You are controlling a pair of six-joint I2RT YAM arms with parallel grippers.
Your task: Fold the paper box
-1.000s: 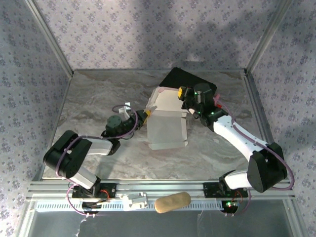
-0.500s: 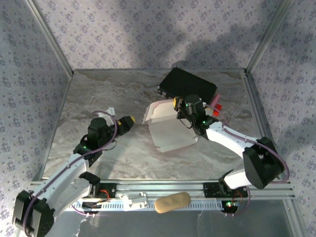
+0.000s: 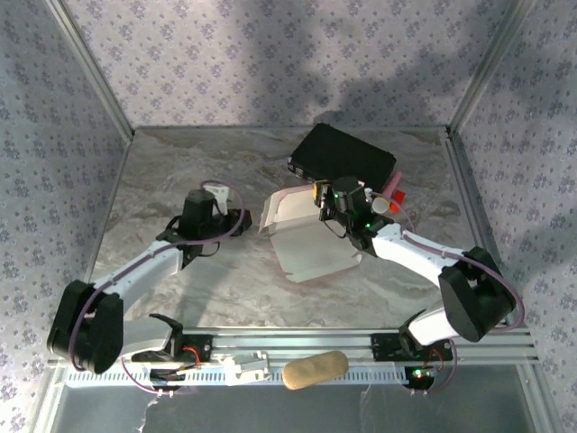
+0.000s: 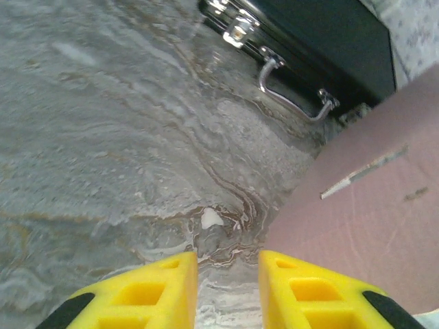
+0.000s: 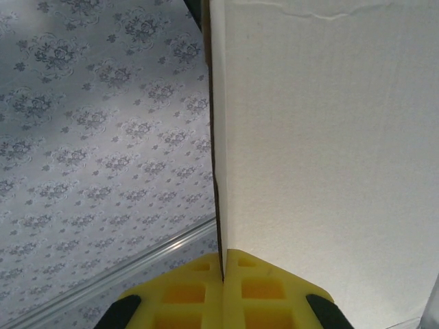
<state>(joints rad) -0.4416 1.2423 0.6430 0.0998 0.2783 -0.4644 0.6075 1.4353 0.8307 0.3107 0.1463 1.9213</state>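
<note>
**Right tool grips a box panel; left tool stands part-open beside the box**

The right tool has its two yellow fingers pressed together on the edge of an upright panel of the pale pink, thin cardboard paper box. The panel rises straight from the fingertips. To the left of the tool, past the panel's edge, is a flowered grey wallpaper wall.

From above, the right tool holds the far side of the paper box. The rest of the box spreads toward the arm bases as a half-raised sheet on the grey marbled counter. Just beyond the tool lies a black rectangular hard case, close to the box's far edge.

The left tool has its yellow fingers a narrow gap apart, with only bare counter showing between them. Just right of its fingertips rises a pink panel of the box; I cannot tell whether they touch. Ahead of the tool and to the right, the case shows a curved metal handle. A small white fleck lies on the counter just ahead of the fingertips.
</note>
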